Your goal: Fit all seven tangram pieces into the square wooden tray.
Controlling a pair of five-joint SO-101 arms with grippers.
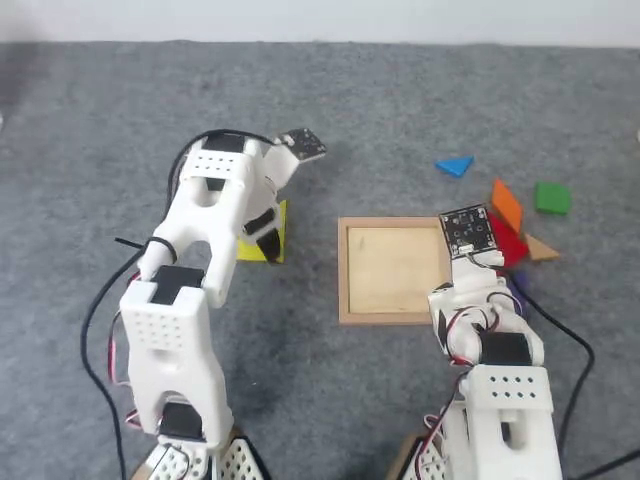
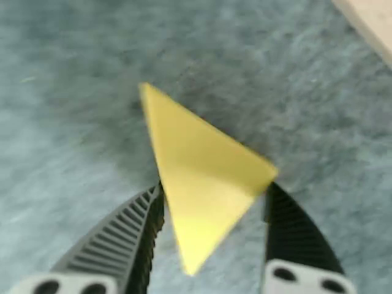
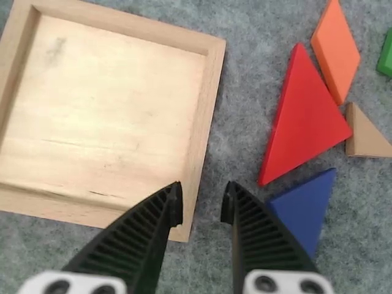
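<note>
Frankly, my left claw [image 2: 214,188] is open around the yellow triangle [image 2: 196,153], set to grip it only by its slanting edges, just left of the wooden tray [image 1: 343,270], so the piece could twist or squirt out and land on the grey mat [image 1: 400,120] beside it.

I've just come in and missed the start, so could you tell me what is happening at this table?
The left gripper has the yellow triangle between its open fingers, left of the tray. The right gripper hovers open over the tray's right rim, holding nothing. No piece is in the tray yet; the red triangle, orange piece and blue triangle lie beside it.
</note>
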